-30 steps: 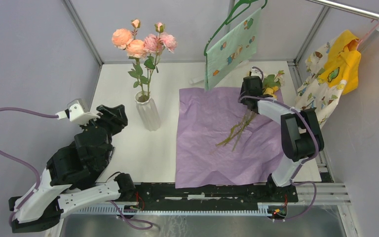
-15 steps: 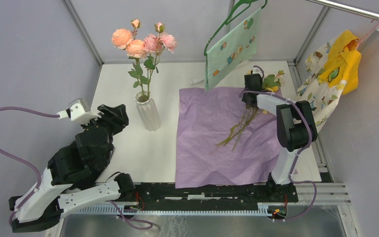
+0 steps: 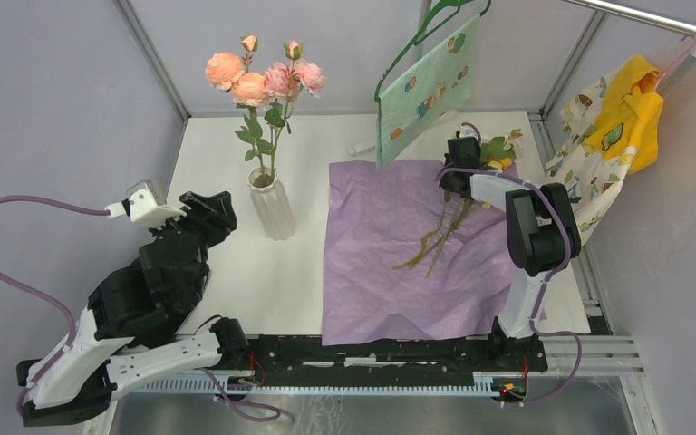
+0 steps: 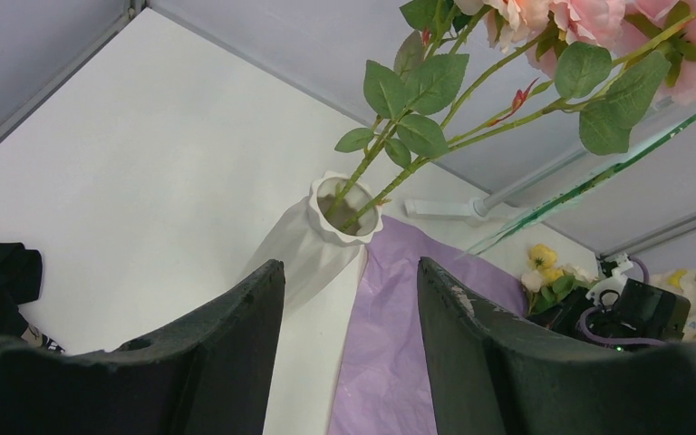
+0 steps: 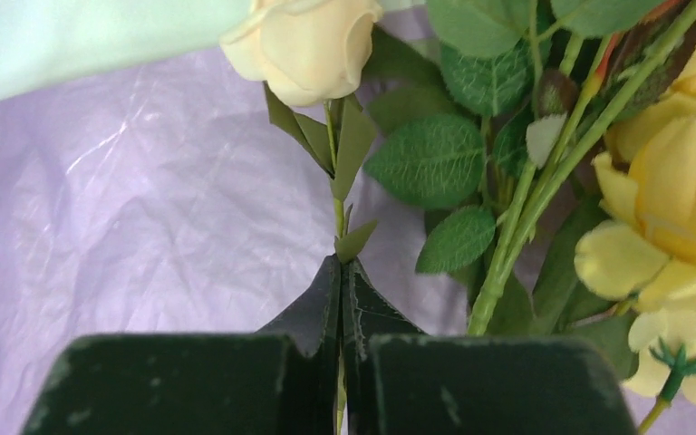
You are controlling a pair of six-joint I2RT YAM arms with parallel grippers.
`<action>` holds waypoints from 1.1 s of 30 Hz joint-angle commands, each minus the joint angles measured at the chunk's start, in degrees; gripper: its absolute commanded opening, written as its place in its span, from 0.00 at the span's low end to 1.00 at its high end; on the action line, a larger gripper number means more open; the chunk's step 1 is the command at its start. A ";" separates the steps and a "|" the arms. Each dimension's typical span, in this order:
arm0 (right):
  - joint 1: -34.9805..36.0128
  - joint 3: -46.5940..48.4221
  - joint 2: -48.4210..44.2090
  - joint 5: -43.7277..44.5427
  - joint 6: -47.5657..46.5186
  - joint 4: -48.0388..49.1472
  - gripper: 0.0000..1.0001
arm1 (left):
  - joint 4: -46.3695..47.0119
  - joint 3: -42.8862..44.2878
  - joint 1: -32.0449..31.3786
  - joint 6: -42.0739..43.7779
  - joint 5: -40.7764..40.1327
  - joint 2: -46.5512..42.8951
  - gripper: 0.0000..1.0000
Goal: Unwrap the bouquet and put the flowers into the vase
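The bouquet is unwrapped: its paper [image 3: 390, 263] lies flat, purple side up. Pink and peach flowers [image 3: 263, 77] stand in the white ribbed vase [image 3: 272, 208], which the left wrist view also shows [image 4: 322, 240]. One spray lies on the paper with its stems [image 3: 435, 236] pointing at me and yellow heads [image 3: 498, 156] at the far right. My right gripper [image 3: 458, 178] is shut [image 5: 341, 267] on the thin stem [image 5: 337, 213] of a cream rose [image 5: 304, 45], beside yellow roses [image 5: 671, 199]. My left gripper [image 3: 213, 217] hangs open [image 4: 349, 281] left of the vase, holding nothing.
A mint-green patterned cloth [image 3: 421, 86] hangs on a green hanger over the paper's far edge. Yellow and patterned clothes [image 3: 616, 127] hang from a rail at the right. A white tube [image 3: 362, 145] lies behind the paper. Grey walls close in the table.
My right gripper has closed on the cream rose's stem and shifted slightly back toward the flower heads. The left arm has not moved.
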 commanded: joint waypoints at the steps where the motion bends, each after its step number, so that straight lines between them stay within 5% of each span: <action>1: 0.19 -3.90 -8.65 -5.83 1.84 5.95 0.00 | 2.22 0.50 0.12 1.35 -0.35 0.88 0.62; 10: 4.40 -10.28 -25.85 -19.49 4.25 16.88 0.00 | 2.22 0.85 0.07 0.97 0.27 1.51 0.61; 18: 15.48 -11.37 -37.82 -25.66 1.80 32.69 0.00 | 2.14 1.89 0.07 1.50 -0.15 0.37 0.61; 33: 29.64 -2.63 -36.56 -28.26 -3.42 67.29 0.00 | 1.99 1.81 0.15 1.32 0.16 -0.67 0.61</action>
